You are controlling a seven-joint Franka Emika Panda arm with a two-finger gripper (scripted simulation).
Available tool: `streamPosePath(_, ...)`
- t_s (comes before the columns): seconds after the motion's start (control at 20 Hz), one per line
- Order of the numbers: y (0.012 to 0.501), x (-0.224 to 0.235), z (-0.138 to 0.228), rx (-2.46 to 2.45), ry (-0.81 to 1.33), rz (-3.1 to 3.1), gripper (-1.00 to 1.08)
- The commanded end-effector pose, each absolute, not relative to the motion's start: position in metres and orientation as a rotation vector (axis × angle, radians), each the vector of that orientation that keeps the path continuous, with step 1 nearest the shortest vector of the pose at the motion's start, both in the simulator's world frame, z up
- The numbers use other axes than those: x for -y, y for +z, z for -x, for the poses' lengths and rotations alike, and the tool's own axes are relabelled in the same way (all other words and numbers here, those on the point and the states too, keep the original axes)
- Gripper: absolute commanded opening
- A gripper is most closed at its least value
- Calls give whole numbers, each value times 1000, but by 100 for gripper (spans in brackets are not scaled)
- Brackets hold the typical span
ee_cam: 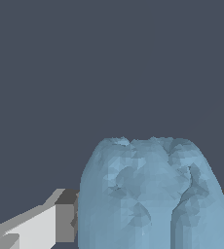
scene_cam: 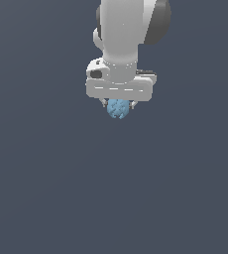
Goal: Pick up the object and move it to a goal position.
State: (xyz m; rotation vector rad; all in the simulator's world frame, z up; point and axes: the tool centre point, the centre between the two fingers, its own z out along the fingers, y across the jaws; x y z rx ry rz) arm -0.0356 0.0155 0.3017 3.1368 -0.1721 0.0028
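The object [scene_cam: 119, 108] is a small light-blue, bumpy lump sitting right under the white gripper [scene_cam: 119, 105], narrower than the gripper body. Short finger tips show on either side of it, pressed against it, so the gripper is shut on the object. In the wrist view the object [ee_cam: 153, 194] fills the lower middle of the picture, with one white and grey finger [ee_cam: 41, 226] touching its side. The other finger is mostly cut off by the right edge of the picture. No goal marker shows in either view.
Plain dark grey-blue background surrounds the arm [scene_cam: 123, 34] in the exterior view. No other objects, edges or containers show.
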Motion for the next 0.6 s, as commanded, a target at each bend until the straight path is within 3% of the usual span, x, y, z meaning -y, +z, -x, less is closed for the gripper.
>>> streamPosePath(0.0,327,-17,32,172,2,-3137,-100)
streamPosePath(0.55,425,-23,13,172,1,-3137,-100)
